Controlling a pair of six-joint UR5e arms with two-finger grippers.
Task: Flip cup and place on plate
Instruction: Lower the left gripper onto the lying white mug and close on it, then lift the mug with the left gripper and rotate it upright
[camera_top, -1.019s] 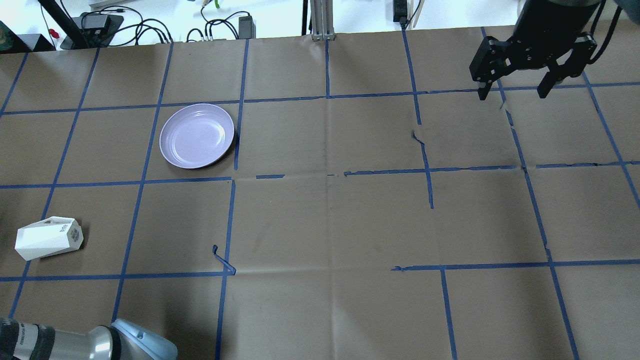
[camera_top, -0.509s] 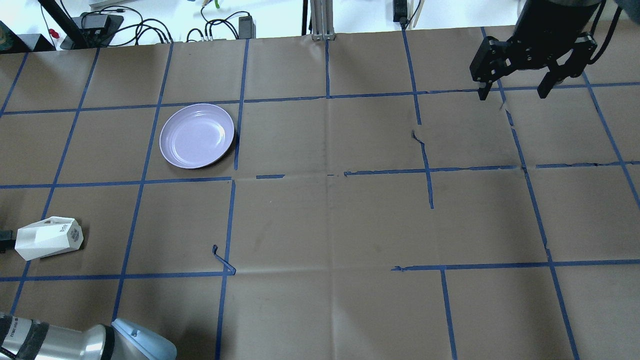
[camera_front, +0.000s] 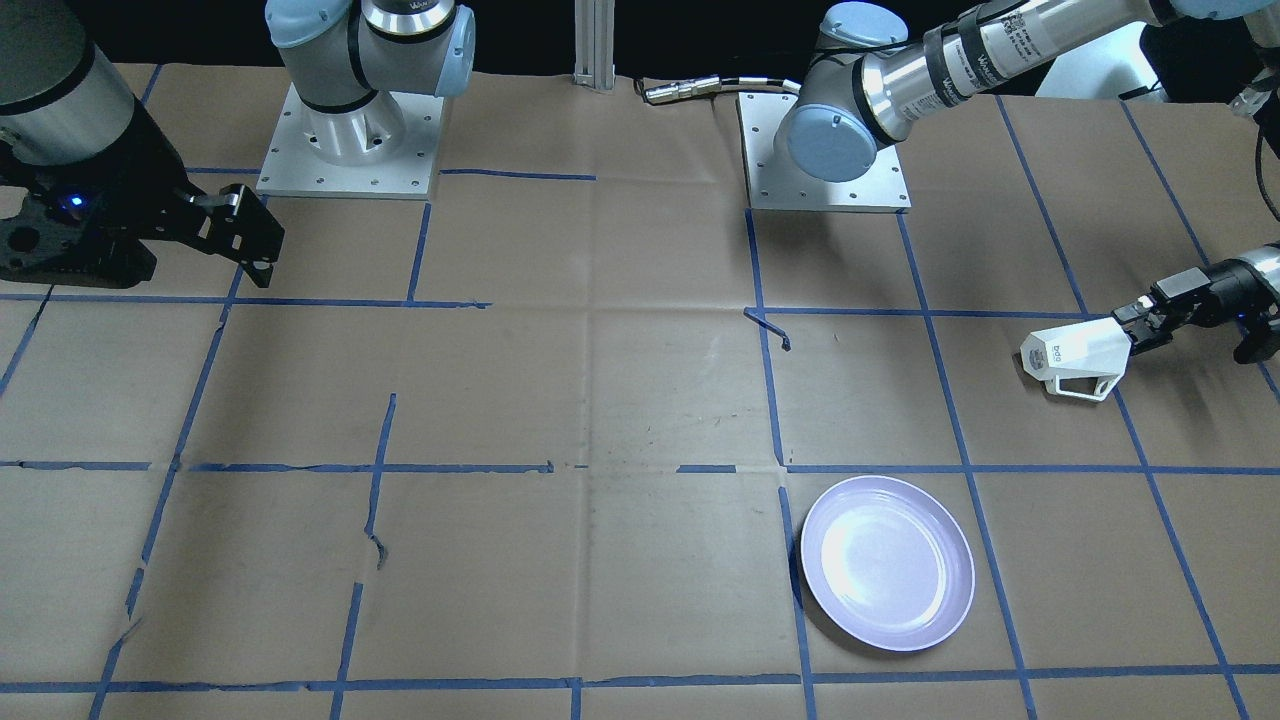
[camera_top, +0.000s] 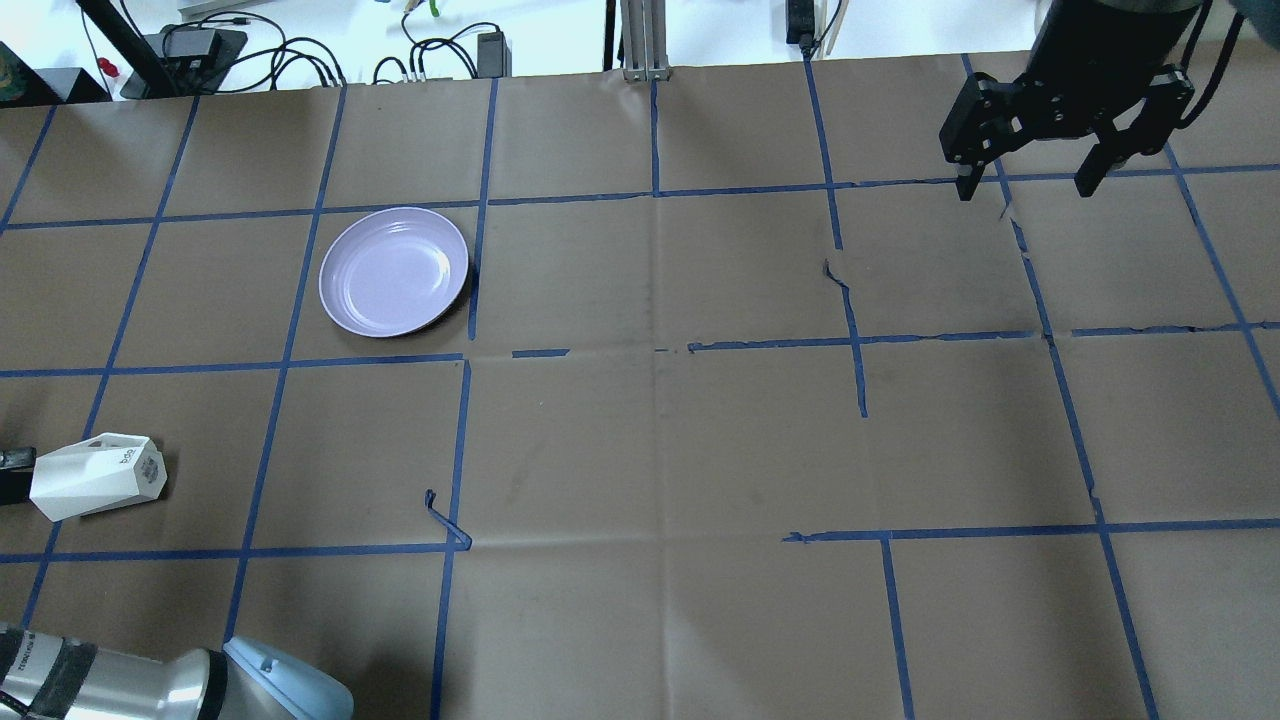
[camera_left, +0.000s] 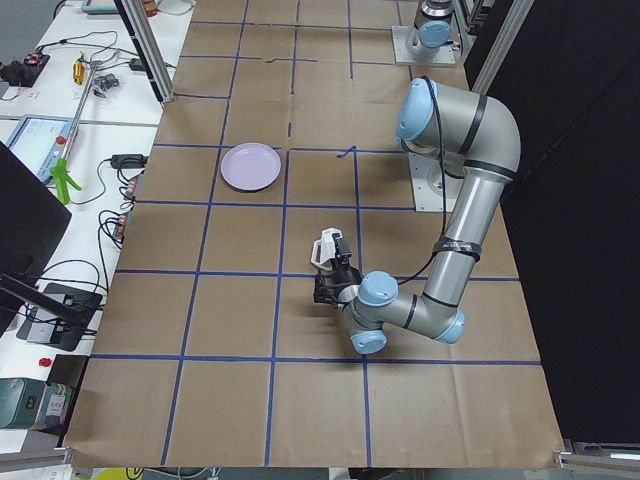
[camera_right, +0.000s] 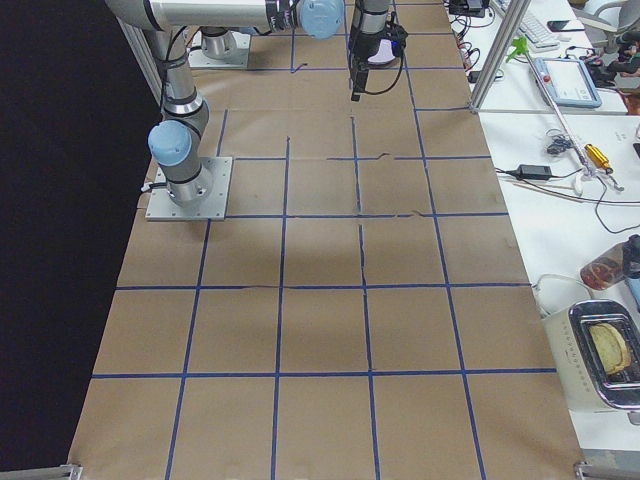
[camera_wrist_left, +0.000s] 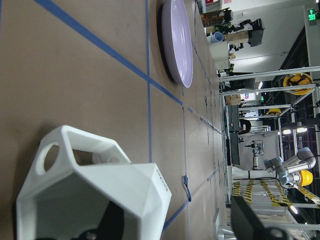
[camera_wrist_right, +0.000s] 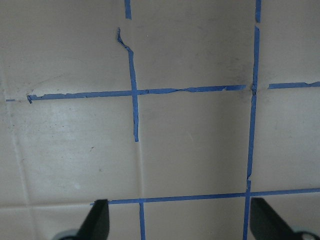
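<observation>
The cup (camera_top: 98, 475) lies on its side at the robot's left edge of the table (camera_top: 660, 440), base pointing toward the middle, open hexagonal mouth facing the left gripper (camera_wrist_left: 176, 222). And look at the wrist view: one finger (camera_wrist_left: 107, 222) sits right at the mouth, apparently just inside the rim, while the other (camera_wrist_left: 247, 217) stands outside the cup's wall with clear space between. So the fingers are wide apart, straddling that wall, not clamped on it. Whether the inner finger touches the cup cannot be told. The handle juts out on the side away from the robot. The plate (camera_top: 394, 271) rests flat, well apart from the cup, farther out across the table. Over at the far right, the right gripper (camera_top: 1025, 185) hangs above the paper, fingers spread wide, holding nothing.
</observation>
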